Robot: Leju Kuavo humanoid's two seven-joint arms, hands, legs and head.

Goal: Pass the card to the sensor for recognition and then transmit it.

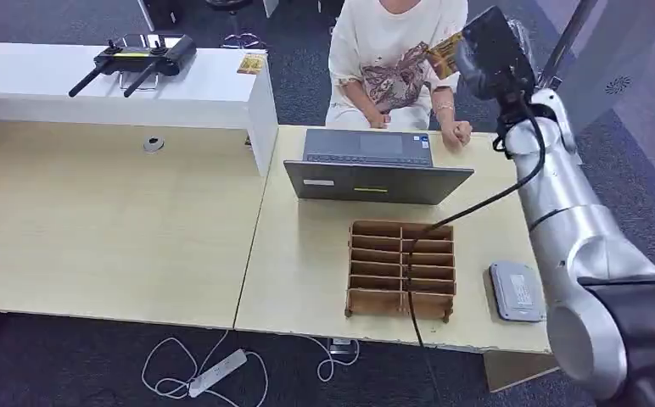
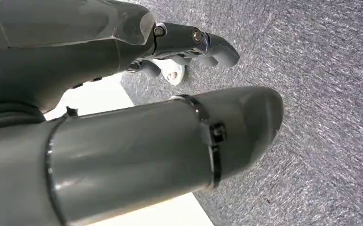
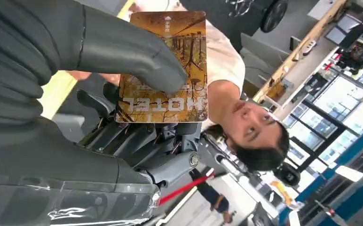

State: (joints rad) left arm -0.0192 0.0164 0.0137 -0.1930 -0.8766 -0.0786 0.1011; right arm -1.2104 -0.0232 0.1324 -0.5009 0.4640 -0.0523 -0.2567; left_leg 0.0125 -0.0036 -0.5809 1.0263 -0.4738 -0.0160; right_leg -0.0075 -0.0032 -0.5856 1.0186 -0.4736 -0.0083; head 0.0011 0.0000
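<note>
- You can read one word, "HOTEL", in pale capitals on the card [image 3: 163, 70]; in the right wrist view it appears upside down, across the card's brown and gold tree picture; the right hand [image 3: 123, 94] pinches the card, thumb across its face
- A small pale mark sits at the card's far edge; it is too small for you to read
- The grey sensor [image 1: 517, 291] on the table carries rows of fine print; you cannot make them out
</note>
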